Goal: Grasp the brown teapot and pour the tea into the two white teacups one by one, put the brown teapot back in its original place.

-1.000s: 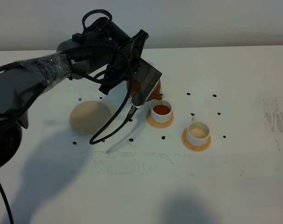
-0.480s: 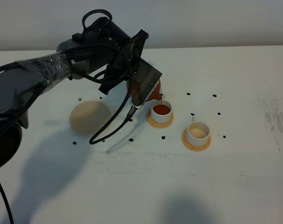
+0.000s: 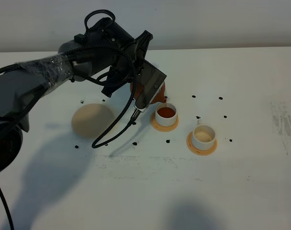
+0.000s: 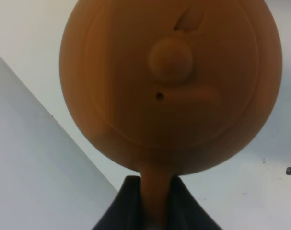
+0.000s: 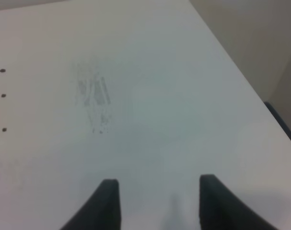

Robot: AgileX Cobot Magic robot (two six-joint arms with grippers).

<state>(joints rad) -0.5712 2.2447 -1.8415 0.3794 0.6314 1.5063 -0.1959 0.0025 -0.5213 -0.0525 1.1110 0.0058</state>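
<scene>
Brown teapot (image 3: 159,93) hangs tipped over in the grasp of the left hand (image 4: 152,203), lifted off the surface (image 3: 241,182), with its spout pointing down at the far rim of the nearer white teacup (image 3: 166,113). In the left wrist view the brown teapot fills most of the picture, lid and round knob facing the camera, and two dark fingers (image 4: 126,206) are clenched on either side of its handle. The nearer teacup holds reddish-brown tea and stands on an orange-tan coaster (image 3: 163,127). Whether tea is running from the spout cannot be told. The second white teacup (image 3: 203,135) stands on its own coaster (image 3: 201,149), to the right of the first and closer to the front edge; its inside looks pale. A flat round beige disc (image 3: 92,120) lies bare to the left of both cups, partly under the left arm, with a black cable (image 3: 111,136) looping down beside it. Small black dots (image 3: 194,96) mark the surface around the cups. The right hand (image 5: 157,201) is released, its two fingers spread apart with nothing between them, over a bare stretch of surface near a faint grey smudge (image 5: 92,96).
</scene>
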